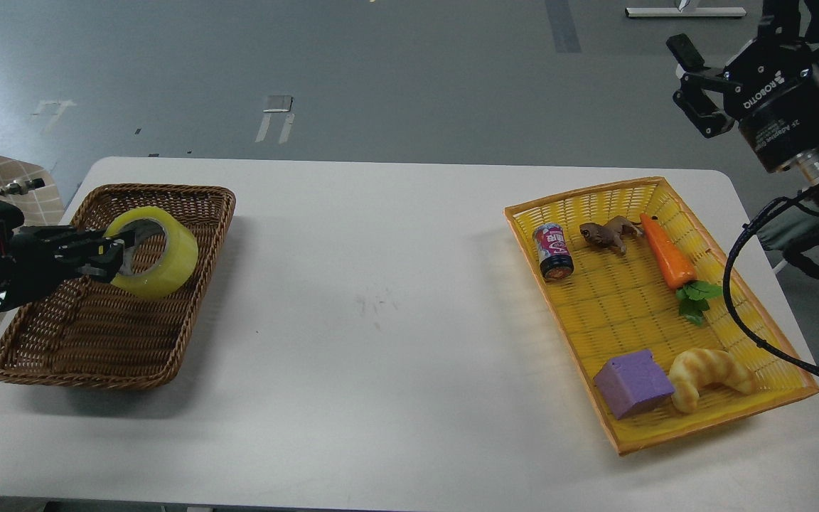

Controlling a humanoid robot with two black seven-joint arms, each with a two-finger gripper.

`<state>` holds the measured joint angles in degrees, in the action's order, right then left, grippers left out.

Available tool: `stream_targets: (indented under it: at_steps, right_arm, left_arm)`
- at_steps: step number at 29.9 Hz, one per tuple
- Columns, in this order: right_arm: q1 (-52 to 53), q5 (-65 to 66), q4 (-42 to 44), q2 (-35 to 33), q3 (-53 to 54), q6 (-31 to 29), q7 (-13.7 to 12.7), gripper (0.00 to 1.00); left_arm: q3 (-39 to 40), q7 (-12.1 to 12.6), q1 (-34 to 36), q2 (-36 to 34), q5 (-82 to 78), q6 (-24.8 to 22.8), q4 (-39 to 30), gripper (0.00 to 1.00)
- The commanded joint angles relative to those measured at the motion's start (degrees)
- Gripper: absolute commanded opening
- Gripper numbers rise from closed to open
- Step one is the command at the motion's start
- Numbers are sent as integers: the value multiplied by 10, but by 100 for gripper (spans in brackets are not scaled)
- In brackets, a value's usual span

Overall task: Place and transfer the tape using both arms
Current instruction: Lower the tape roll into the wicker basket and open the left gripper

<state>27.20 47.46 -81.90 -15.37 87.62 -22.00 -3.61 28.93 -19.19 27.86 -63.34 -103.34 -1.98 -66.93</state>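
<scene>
The tape (pixel 161 256), a yellowish roll with a grey core, is held over the brown wicker basket (pixel 168 334) at the table's left. My left gripper (pixel 112 254) comes in from the left edge and is shut on the roll's wall, one finger inside the hole. I cannot tell whether the roll touches the basket floor. My right gripper (pixel 690 85) is open and empty, raised high at the top right, beyond the table's far right corner.
A yellow tray (pixel 637 441) on the right of the white table (pixel 381 306) holds a small can (pixel 554 250), a brown toy animal (pixel 608 233), a carrot (pixel 667 250), a purple cube (pixel 633 382) and a croissant (pixel 709 377).
</scene>
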Motion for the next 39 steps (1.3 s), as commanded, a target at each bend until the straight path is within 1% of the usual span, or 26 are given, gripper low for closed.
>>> stream_targets:
  at_steps: [1,7,8,14,17,20,26,29,30,31,34,37,39]
  right_arm:
    - [-1,0,0,0,0,0,0,100]
    - [0,-1,-5,2,1,2,0,100]
    - [0,-1,-6,2,1,2,0,100]
    - [4,0,-5,2,1,3,0,100]
    - [1,-1,-5,2,2,4,0,100]
    - [-1,-1,-10,-3,2,18,-1,100]
    - [-1,-1,-10,-5,3,19,-2,100]
    - [-1,-1,-10,-10,3,19,-2,100]
    - [-1,-1,-10,-10,3,19,-2,100]
    - [-2,-1,-10,-10,3,19,-2,100]
    - [-2,-1,-11,-10,3,19,-2,100]
    - [-1,0,-13,-11,3,19,-2,100]
    - [-3,0,-19,-17,4,19,-2,100]
  left_arm:
    - [0,-17,-2,1,-2,0,18,0]
    - [0,-21,-4,12,1,0,57,0]
    - [1,-27,-4,15,1,0,69,0]
    - [0,-39,-4,31,-1,0,102,0]
    - [0,-44,-5,43,-2,10,120,0]
    - [0,-64,-4,56,-3,16,140,0]
    - [-1,-70,-5,75,-3,20,161,0]
    - [-1,-83,-5,76,-2,30,164,0]
    - [-1,-88,-4,76,-2,36,167,1]
    - [0,-88,-4,76,-2,42,171,7]
    - [-1,-88,-4,76,-4,49,178,10]
    - [-19,-88,-4,75,-2,58,185,17]
    - [-49,-88,-4,74,-1,87,202,26]
